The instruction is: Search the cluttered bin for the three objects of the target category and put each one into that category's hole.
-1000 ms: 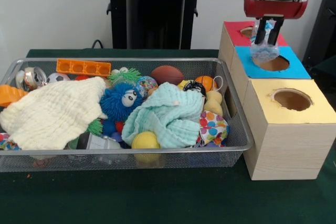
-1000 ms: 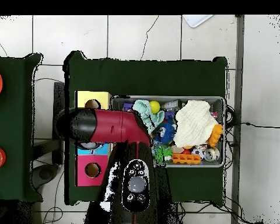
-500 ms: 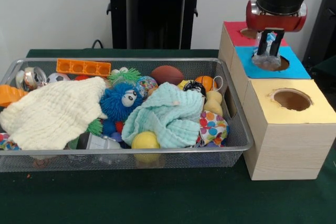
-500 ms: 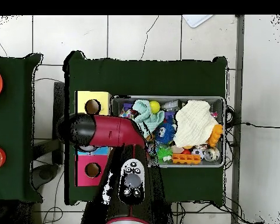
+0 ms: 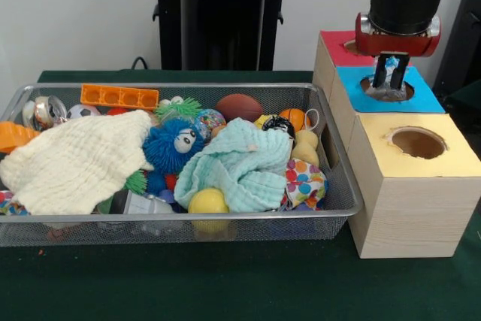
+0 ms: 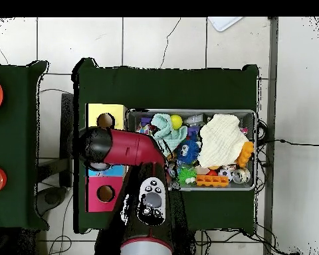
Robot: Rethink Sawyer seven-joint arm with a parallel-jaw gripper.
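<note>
— Gripper (image 5: pixel 390 80) position? 
— Upper right of the front view, fingers slightly apart, tips down at the hole in the blue-topped box (image 5: pixel 425 98). Something clear sits between them in the hole; whether they grip it, I cannot tell.
— Wire-mesh bin (image 5: pixel 342 186)? 
— Left and centre on the green worktop (image 5: pixel 225 283), just beside the boxes, packed with toys, a cream cloth (image 5: pixel 75 159) and a mint cloth (image 5: pixel 240 167).

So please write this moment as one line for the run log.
tool: over blue box hole, crinkly clear item between fingers, partly inside hole | wire bin: full of toys and cloths | yellow box hole: nothing visible inside
</note>
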